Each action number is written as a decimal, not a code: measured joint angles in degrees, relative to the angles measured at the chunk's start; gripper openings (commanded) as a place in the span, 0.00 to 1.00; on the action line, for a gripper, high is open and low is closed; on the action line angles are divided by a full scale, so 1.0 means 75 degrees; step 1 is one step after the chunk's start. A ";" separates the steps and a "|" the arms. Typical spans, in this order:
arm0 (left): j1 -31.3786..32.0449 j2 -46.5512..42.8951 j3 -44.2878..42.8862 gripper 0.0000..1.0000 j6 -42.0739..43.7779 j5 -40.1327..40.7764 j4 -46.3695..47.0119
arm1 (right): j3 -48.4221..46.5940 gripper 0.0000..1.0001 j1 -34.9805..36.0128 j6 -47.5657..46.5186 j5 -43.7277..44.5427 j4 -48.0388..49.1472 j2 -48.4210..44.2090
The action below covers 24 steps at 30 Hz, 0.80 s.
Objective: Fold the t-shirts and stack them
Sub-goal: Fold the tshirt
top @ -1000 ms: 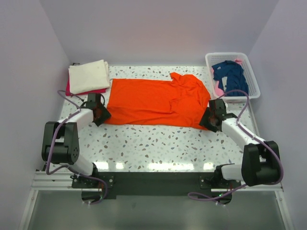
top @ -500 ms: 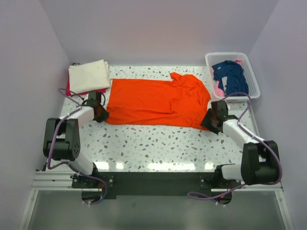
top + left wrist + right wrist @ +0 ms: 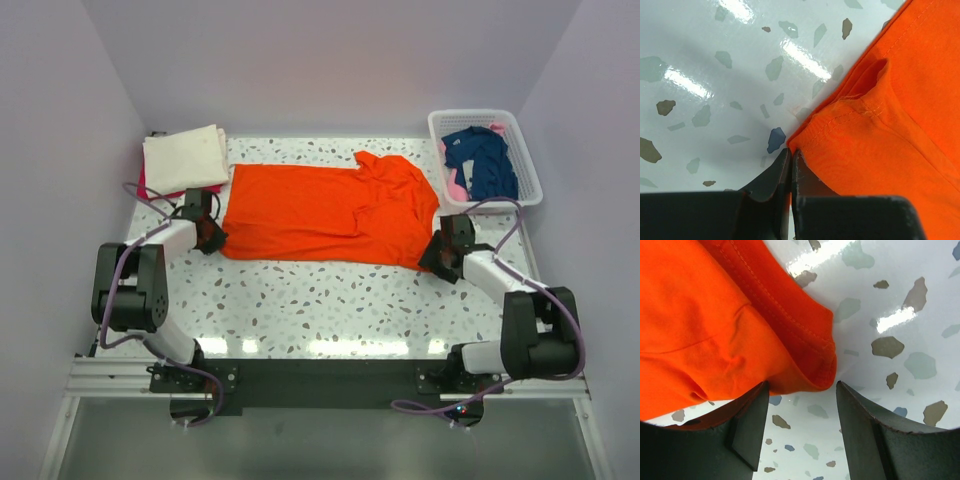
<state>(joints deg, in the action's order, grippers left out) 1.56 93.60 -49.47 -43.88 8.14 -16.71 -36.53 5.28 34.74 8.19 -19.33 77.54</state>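
At the far left corner of the tabletop (image 3: 330, 295), a folded cream shirt (image 3: 183, 158) is seen lying on a red shirt (image 3: 160, 191), of which only a thin edge is shown. Just in front of that pile, the left hand (image 3: 207, 232) is set at the near left corner of the orange shirt (image 3: 325, 212). This shirt is spread across the middle of the tabletop and is rumpled toward its far right. In the left wrist view the fingers (image 3: 765, 180) are pressed together on the very corner of the hem; how much cloth is caught between them cannot be made out. The right hand (image 3: 440, 250) is placed at the shirt's near right corner, which is hidden from above by the hand itself. In the right wrist view its fingers (image 3: 752, 425) are held well apart on either side of the rolled hem, and nothing is gripped. At the far right a white basket (image 3: 485, 116) is seen, with a navy shirt (image 3: 482, 160) heaped inside and a pink cloth (image 3: 456, 186) mostly covered by it.
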 measured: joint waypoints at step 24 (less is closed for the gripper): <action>0.0003 -0.0140 -0.0221 0.00 0.0015 0.0469 -0.0938 | -0.0533 0.07 -0.0152 -0.0268 0.0507 -0.0787 -0.0358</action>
<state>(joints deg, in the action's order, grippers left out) 1.58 92.55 -51.13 -43.77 11.66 -23.75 -40.53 4.14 32.73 11.99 -25.23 74.85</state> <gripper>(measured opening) 0.058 0.065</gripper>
